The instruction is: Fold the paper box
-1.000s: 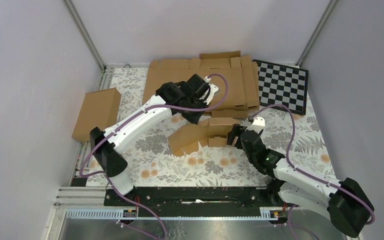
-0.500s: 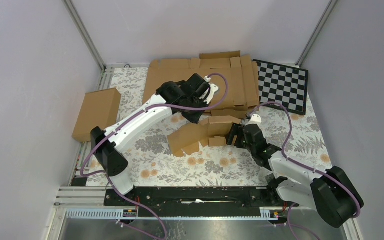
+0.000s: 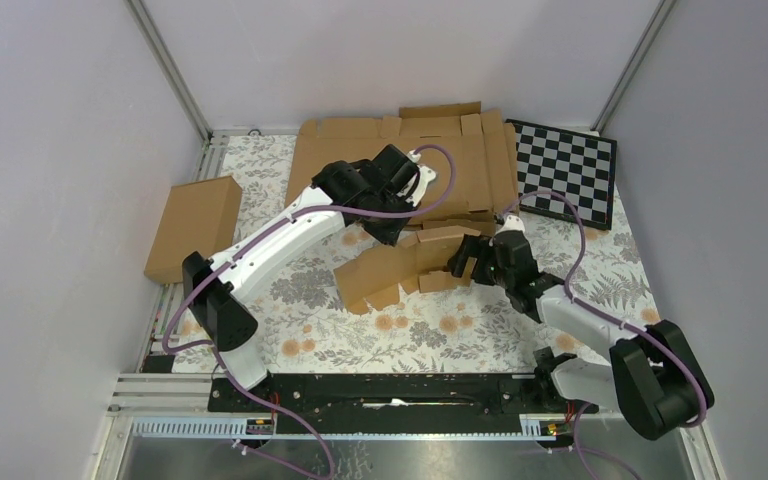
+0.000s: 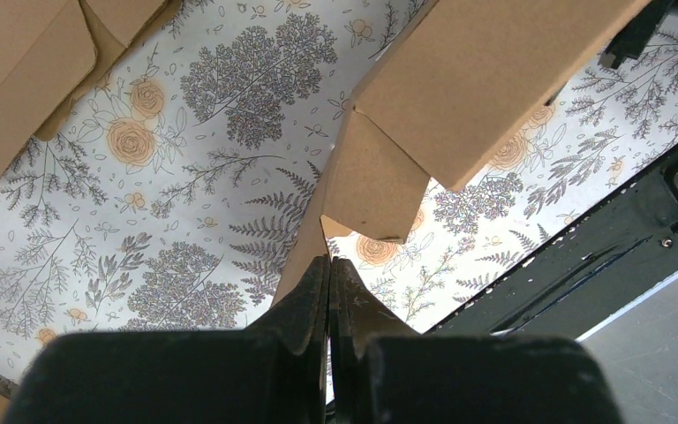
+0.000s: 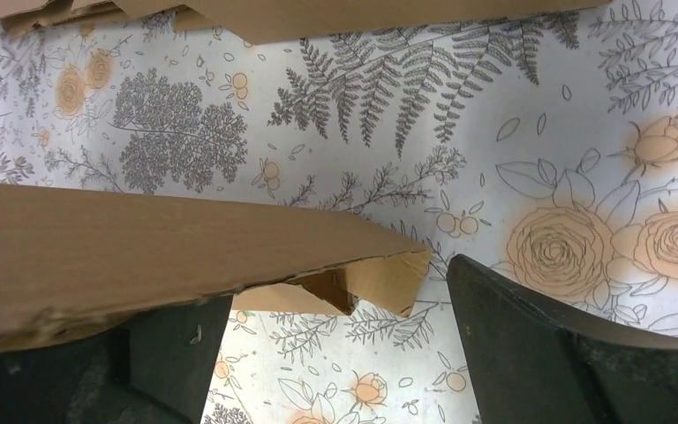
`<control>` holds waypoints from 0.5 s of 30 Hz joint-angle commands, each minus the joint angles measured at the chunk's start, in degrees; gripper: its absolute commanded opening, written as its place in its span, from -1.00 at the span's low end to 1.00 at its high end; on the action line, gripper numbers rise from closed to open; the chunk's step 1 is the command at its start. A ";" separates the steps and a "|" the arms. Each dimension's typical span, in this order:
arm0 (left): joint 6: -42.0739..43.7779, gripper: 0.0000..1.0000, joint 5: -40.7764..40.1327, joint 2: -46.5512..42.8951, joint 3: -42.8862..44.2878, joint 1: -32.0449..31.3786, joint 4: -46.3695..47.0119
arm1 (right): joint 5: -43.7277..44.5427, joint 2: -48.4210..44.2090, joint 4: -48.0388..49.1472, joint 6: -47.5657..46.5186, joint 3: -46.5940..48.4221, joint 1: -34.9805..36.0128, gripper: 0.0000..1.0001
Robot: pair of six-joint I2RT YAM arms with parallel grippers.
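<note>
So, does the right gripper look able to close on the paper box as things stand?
Probably yes: the right gripper is open, with a flap of the paper box in the gap between its fingers.

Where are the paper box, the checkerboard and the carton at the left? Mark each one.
paper box (image 3: 385, 270): top view, on its left panel.
checkerboard (image 3: 565, 172): top view, middle of the board.
carton (image 3: 196, 226): top view, centre of its top face.
</note>
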 commanded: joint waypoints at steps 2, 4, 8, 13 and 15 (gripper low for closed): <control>0.17 -1.00 1.49 1.24 2.00 0.22 -0.33 | -0.38 4.03 -5.71 -2.88 6.32 -0.73 0.92; 0.17 -1.00 1.49 1.26 1.97 0.22 -0.28 | 0.26 4.11 -5.42 -3.21 5.87 -0.73 0.90; 0.17 -1.00 1.53 1.51 1.95 0.31 -0.33 | 0.28 6.03 -5.02 -4.24 5.61 -0.75 0.82; 0.00 -1.00 2.25 2.18 2.31 0.35 -0.30 | -2.92 10.32 -5.29 -4.85 6.87 -0.73 0.75; 0.00 -1.00 2.22 2.20 2.31 0.31 -0.28 | -4.35 10.42 -6.03 -4.47 7.16 -0.73 0.74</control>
